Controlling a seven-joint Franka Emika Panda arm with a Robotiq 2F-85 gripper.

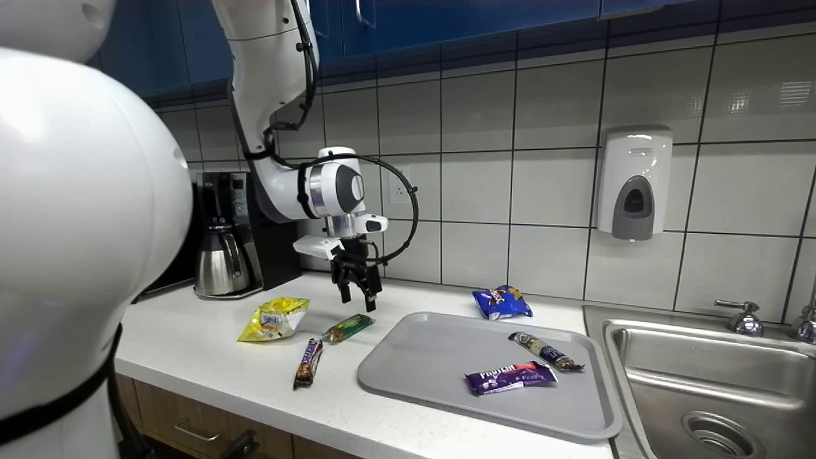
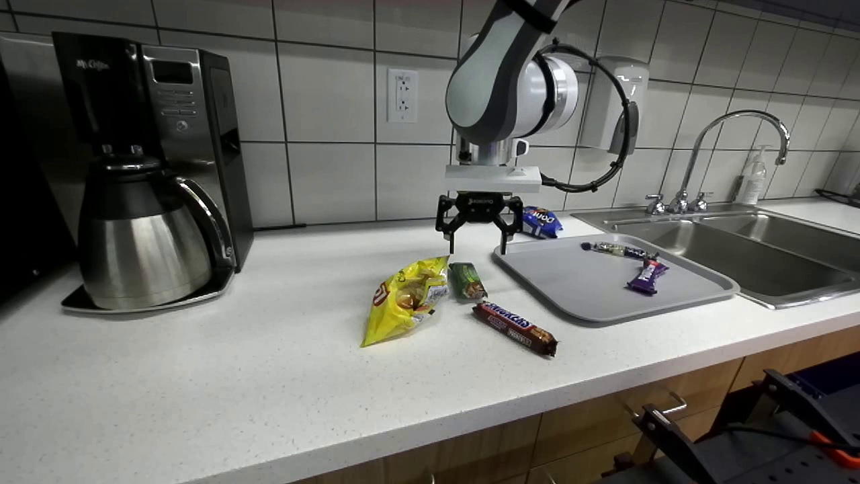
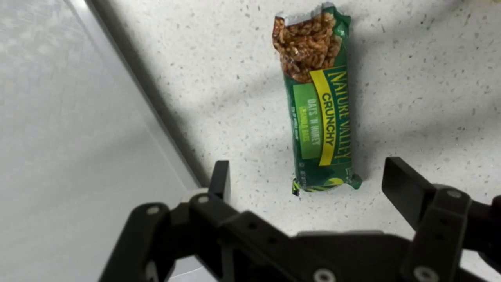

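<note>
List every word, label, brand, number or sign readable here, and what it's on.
"NATURE VALLEY": green bar
"CRUNCHY": green bar
"OATS 'N HONEY": green bar
"SNICKERS": brown bar
"PROTEIN": purple bar
"Mr. Coffee": coffee maker
Too small or blurred to read for certain: lettering on the blue bag, yellow bag, navy-and-gold bar and gripper, and all smaller print.

Wall (image 1: 554,185): white tile with dark joints, upper part of both exterior views; reflected light (image 1: 797,94) on it, upper right. Blue cupboards (image 1: 446,29) at the top edge in an exterior view. Countertop (image 2: 235,376) white, speckled, lower left in an exterior view; wooden drawers (image 2: 578,417) below, lower right.
</note>
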